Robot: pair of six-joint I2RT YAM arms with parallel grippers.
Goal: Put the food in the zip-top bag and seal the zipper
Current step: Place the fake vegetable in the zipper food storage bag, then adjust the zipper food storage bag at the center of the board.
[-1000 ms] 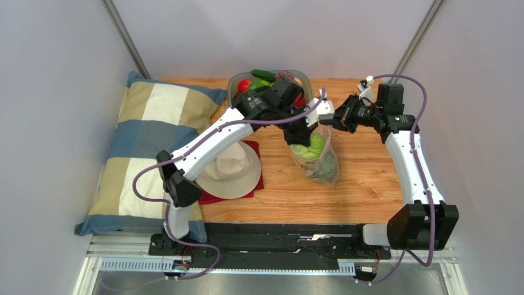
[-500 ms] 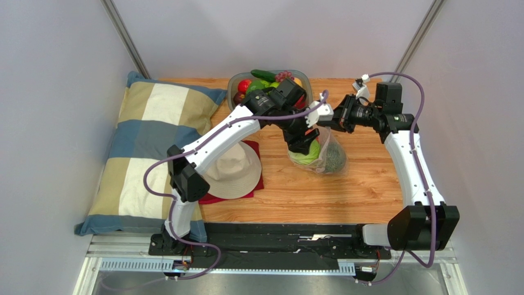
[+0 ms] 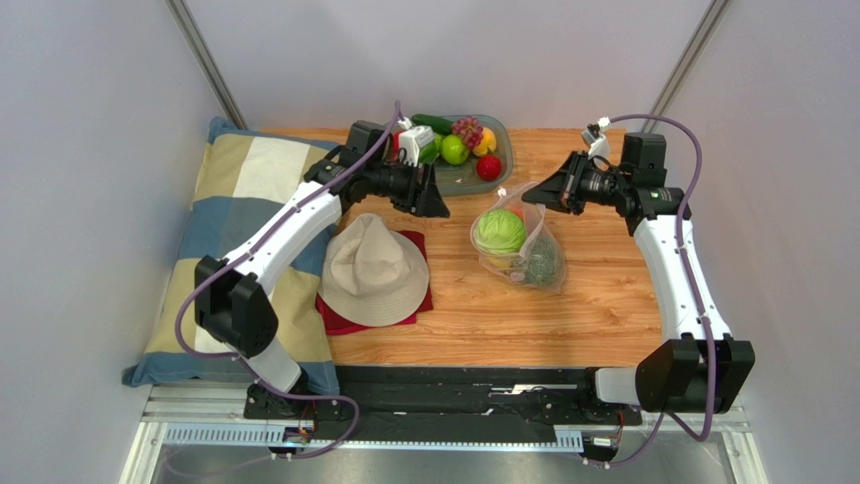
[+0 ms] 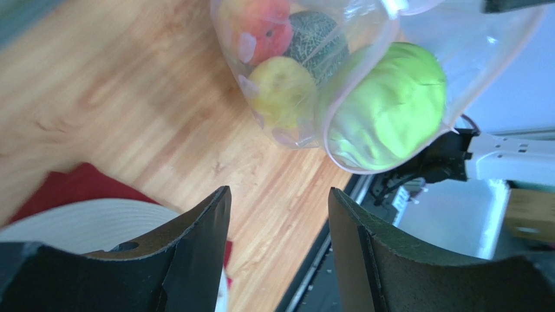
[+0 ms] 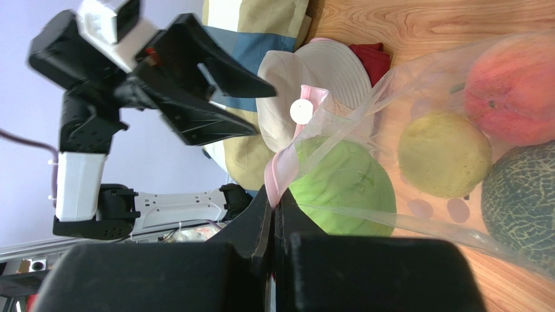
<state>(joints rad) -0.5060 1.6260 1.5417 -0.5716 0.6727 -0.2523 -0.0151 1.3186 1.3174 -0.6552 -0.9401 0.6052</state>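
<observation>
Zip-top bag [image 3: 525, 257] hangs mid-right over worktop [image 3: 606, 303]. Film is thin, limp and slippery, weighted w/ cabbage [image 3: 499, 230]. Grip at zipper [image 5: 280, 166], the stiffest edge. R claw [image 5: 273, 207] is clenched on it. L claw [image 4: 279, 198] is released, empty.

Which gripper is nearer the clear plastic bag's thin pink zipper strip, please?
Right: the right gripper pinches the zipper strip; the left gripper hangs open, well apart from it.

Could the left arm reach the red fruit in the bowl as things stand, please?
Probably yes: its open pincer hangs beside the bowl, and the red fruit lies uncovered.
</observation>
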